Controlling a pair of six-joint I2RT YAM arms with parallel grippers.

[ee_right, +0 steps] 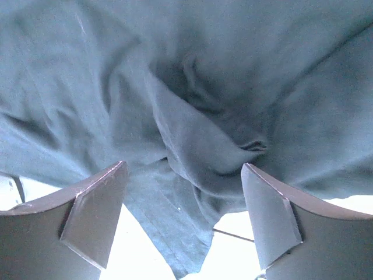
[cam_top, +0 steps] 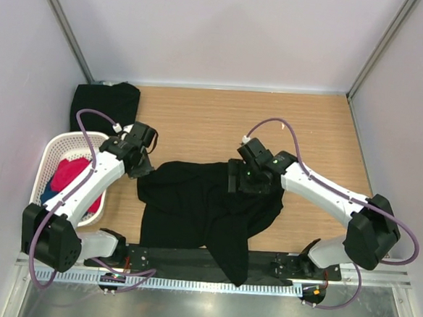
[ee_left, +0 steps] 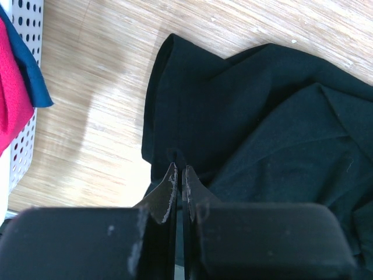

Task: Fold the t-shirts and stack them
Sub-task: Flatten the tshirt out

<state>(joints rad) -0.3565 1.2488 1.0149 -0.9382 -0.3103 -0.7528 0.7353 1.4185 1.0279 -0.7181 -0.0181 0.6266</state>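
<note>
A crumpled black t-shirt lies in the middle of the wooden table, with one part hanging over the near edge. My left gripper is at its left edge. In the left wrist view my left gripper is shut on a pinch of the t-shirt at its hem. My right gripper is over the shirt's upper right part. In the right wrist view it is open, fingers wide apart just above the rumpled t-shirt. A second black t-shirt lies folded at the back left.
A white mesh basket stands at the left, holding red-pink and blue garments. It also shows in the left wrist view close to my left gripper. Grey walls enclose the table. A black rail runs along the near edge.
</note>
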